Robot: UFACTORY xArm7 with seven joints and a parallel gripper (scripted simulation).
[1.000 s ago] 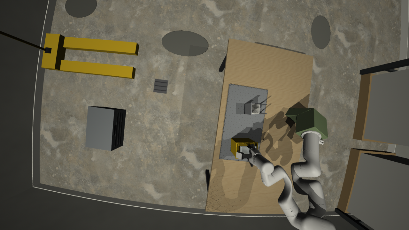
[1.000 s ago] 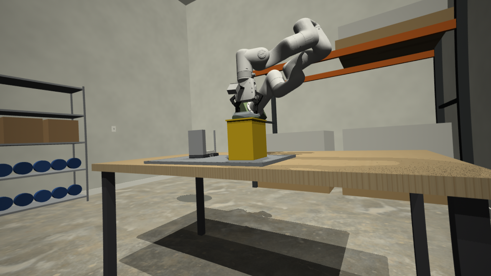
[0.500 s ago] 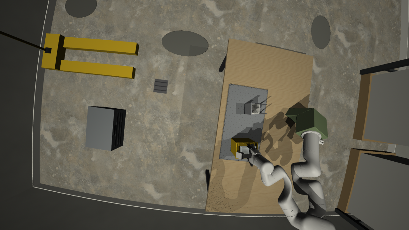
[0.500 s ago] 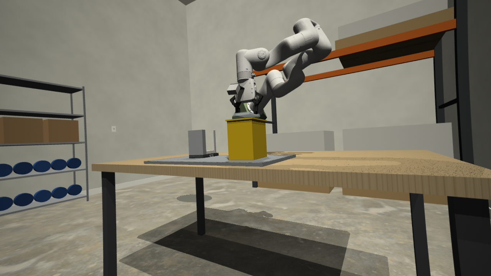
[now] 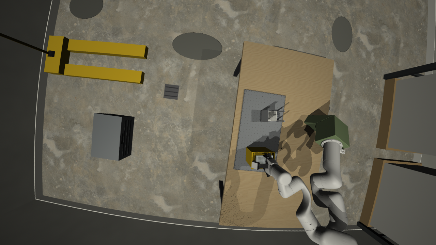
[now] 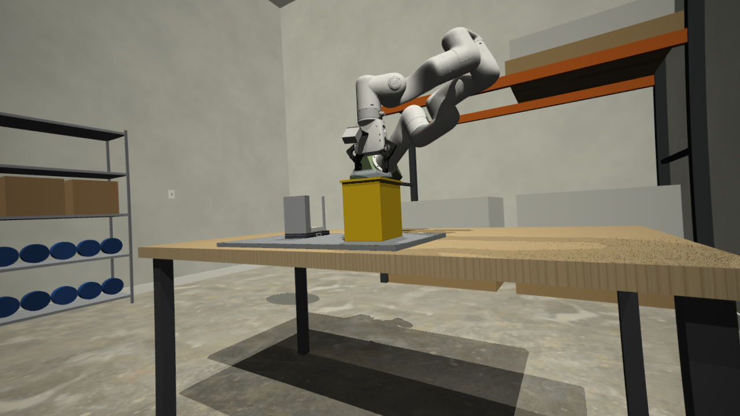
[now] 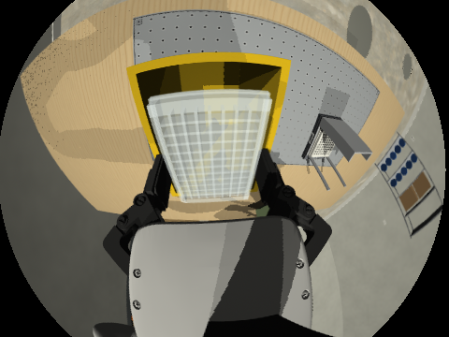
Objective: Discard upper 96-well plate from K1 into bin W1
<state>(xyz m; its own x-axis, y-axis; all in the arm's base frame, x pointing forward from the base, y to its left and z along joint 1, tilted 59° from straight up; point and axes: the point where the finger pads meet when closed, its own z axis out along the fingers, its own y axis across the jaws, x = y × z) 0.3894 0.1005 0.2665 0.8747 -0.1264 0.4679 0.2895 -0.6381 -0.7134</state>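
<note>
All three views: plate (image 7: 209, 140) over bin (image 7: 140, 78)

Mottled grey-brown concrete floor (image 6: 103, 351), plain pale grey walls (image 6: 196, 103). Wooden surface on black legs (image 6: 517, 253) stands mid-room as the landmark. Left of it, by the wall, a grey metal shelf unit (image 6: 127, 217) carrying brown cardboard boxes (image 6: 56, 195) and rows of dark blue oval objects (image 6: 62, 250). Behind it to the right, an orange-beamed rack with dark uprights (image 6: 569, 59). From above, well left of the surface: a yellow two-pronged pallet jack (image 5: 100, 50), a grey cabinet box (image 5: 109, 136), a small dark floor grate (image 5: 171, 91).
</note>
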